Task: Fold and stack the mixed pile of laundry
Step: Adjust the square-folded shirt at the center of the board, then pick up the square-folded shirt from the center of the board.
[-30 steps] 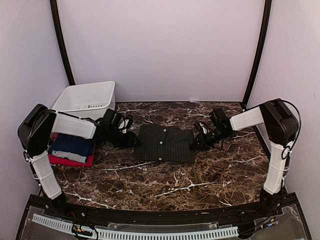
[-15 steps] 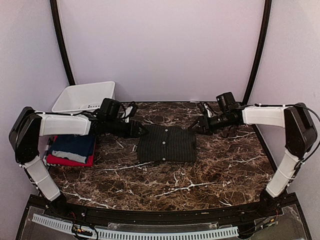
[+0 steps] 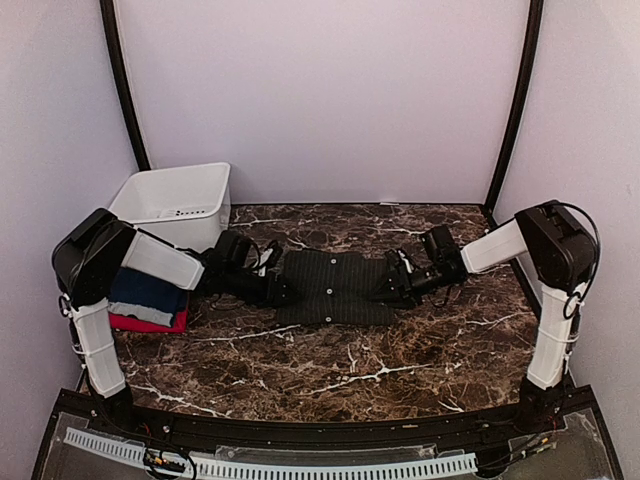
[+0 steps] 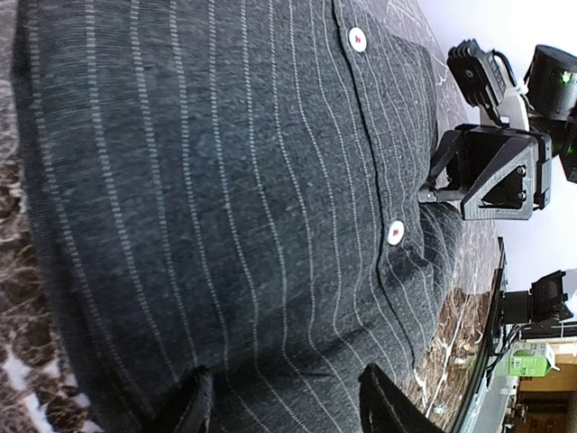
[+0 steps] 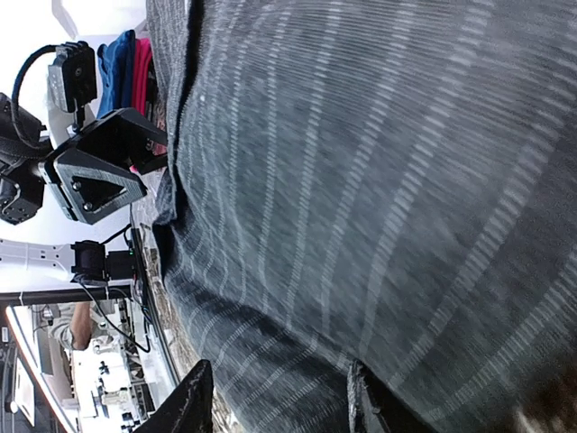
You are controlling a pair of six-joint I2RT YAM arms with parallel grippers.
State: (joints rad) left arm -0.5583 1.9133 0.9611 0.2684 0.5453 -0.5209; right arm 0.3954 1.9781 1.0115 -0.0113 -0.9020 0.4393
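The top view is bright and evenly lit. In the right wrist view, the shirt [image 5: 406,180] blurs toward 3 o'clock.

The pinstriped shirt [image 3: 333,288] is showing matt, finely woven charcoal cloth, with small glossy white buttons [image 4: 395,233]. Beneath the shirt, the table [image 3: 400,350] is gleaming like polished dark marble. Left of the shirt, the bin [image 3: 150,212] is looking like smooth white plastic.

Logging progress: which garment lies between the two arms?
The charcoal pinstriped button shirt, alone in the middle. The navy T-shirt and red T-shirt sit stacked at the left, navy on top.
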